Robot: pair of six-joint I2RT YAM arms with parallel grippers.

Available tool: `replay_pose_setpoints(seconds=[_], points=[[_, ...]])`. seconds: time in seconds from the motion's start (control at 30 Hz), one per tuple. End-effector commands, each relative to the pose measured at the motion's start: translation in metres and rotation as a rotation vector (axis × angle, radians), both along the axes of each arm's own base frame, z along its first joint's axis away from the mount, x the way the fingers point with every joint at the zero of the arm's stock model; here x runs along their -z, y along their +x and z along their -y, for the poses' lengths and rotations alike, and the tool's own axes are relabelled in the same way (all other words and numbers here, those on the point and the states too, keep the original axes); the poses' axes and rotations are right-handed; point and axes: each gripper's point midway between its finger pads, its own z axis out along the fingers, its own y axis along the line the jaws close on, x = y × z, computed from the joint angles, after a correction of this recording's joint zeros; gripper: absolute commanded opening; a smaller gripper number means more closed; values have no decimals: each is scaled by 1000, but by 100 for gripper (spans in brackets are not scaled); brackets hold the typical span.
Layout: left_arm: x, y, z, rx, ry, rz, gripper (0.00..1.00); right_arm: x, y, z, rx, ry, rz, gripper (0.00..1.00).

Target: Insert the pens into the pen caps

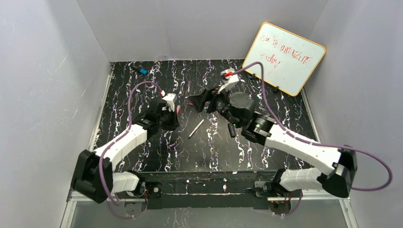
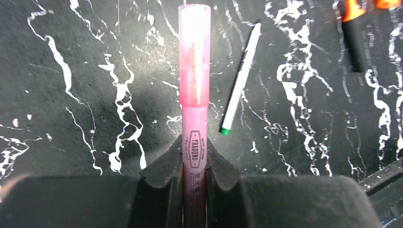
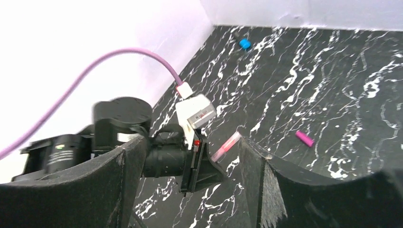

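My left gripper (image 2: 195,153) is shut on the slim pink pen (image 2: 194,128), which points away from the wrist. A pale pink cap (image 2: 194,54) sits over the pen's far end. The white pen (image 2: 240,78) lies on the mat just right of it, also seen in the top view (image 1: 196,128). A black marker with an orange end (image 2: 354,35) lies further right, beside an orange cap (image 2: 387,3) at the frame edge. My right gripper (image 3: 190,145) is open and empty, facing the left gripper (image 1: 169,113) and well above the capped end. A magenta cap (image 3: 304,138) lies on the mat.
A small black piece with a blue end (image 1: 141,71) lies at the back left of the marbled black mat (image 1: 157,152). A whiteboard (image 1: 284,57) leans at the back right. Grey walls close in three sides.
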Motion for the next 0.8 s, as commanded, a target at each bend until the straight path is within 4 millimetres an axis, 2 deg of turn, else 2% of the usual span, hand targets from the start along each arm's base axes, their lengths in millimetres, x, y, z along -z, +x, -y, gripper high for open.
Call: replay_pose_setpoints(seconds=[0.0,0.17,0.3,0.43,0.5,0.57,0.63,0.77], points=[[16,13,-1,-40,10,-79,0,1,-1,27,30,13,15,80],[49,23,-19,-136,90,-204,0,16,-10,40,25,-7,-8,80],[64,32,-31,-212,149,-257,0,18,-14,50,31,-11,-9,80],[75,37,-46,-273,234,-274,11,17,-17,59,43,-23,3,80],[79,38,-52,-294,264,-288,20,18,-17,64,53,-26,6,81],[82,38,-55,-307,279,-299,23,18,-17,68,67,-25,10,82],[84,38,-55,-311,279,-304,0,18,-18,72,73,-24,11,82],[87,38,-55,-309,283,-315,0,20,-19,75,77,-27,8,83]])
